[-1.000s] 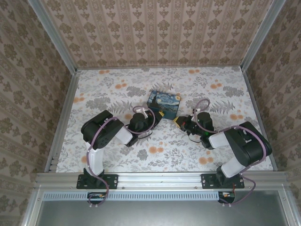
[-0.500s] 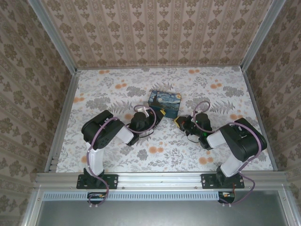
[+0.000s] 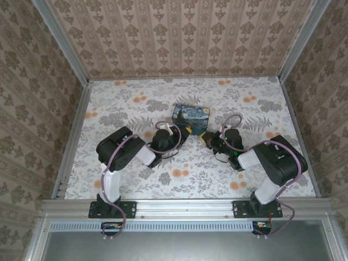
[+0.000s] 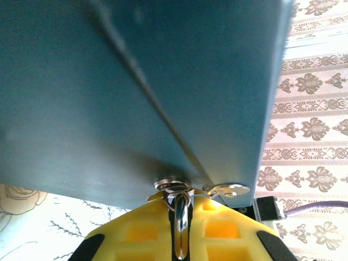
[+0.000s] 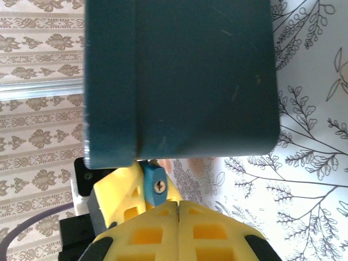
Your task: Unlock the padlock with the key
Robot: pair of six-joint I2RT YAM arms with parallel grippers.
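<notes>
The teal padlock hangs at the near side of the blue painted tin box, its keyhole facing the right wrist camera. In the left wrist view my left gripper is shut on the padlock's silvery shackle, which runs through the ring at the box's latch. From above, the left gripper sits at about the middle of the box's near side. My right gripper is shut, its tips just below and right of the padlock, a small gap apart. From above it faces the left one. The key is hidden.
The tin box looms right over both grippers, and a metal hasp tab sticks out at its near side. The floral table is walled by patterned panels, and an aluminium rail runs along the near edge.
The right gripper has crept slightly forward and left toward the box corner. The left gripper has edged a little to the right. Both have stayed shut.
</notes>
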